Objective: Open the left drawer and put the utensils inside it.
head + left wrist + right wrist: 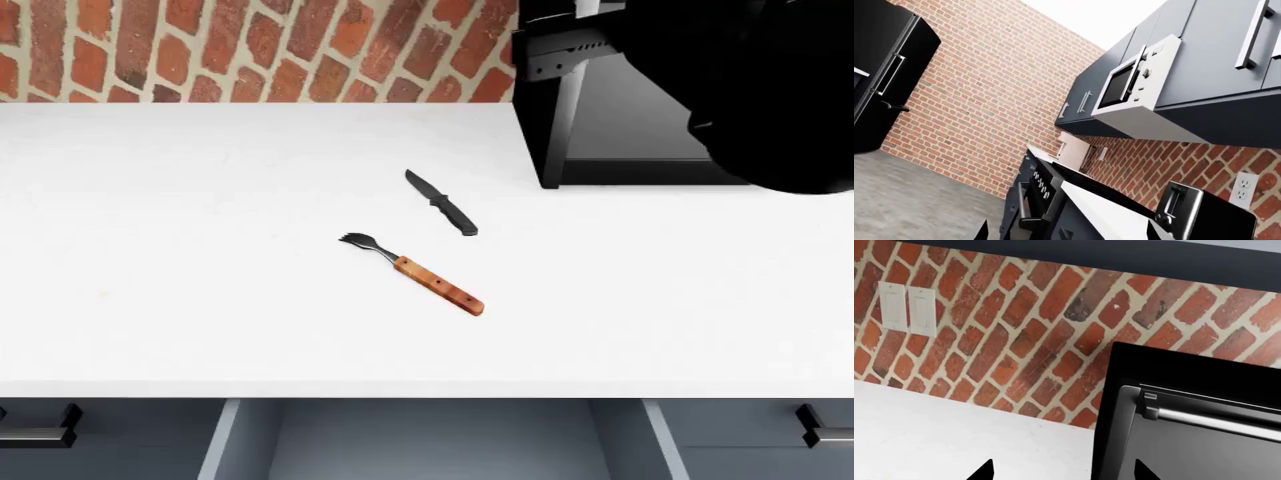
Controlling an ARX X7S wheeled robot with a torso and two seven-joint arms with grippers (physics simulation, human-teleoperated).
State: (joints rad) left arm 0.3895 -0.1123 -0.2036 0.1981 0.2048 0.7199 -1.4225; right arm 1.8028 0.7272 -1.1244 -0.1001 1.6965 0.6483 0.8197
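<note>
Head view recorded: grey-blue middle drawer [434, 440] open below white countertop [160, 300], wooden-handled fork [414, 272] and black knife [442, 202] atop; my fingers spread, empty; pinch handles squarely.

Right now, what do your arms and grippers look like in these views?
Little shows. In each wrist view only two black, pointed jaw tips poke in at the edge: left gripper, right gripper. In the head view a bulky, rounded black arm part fills the corner. No cables or markings are visible.
</note>
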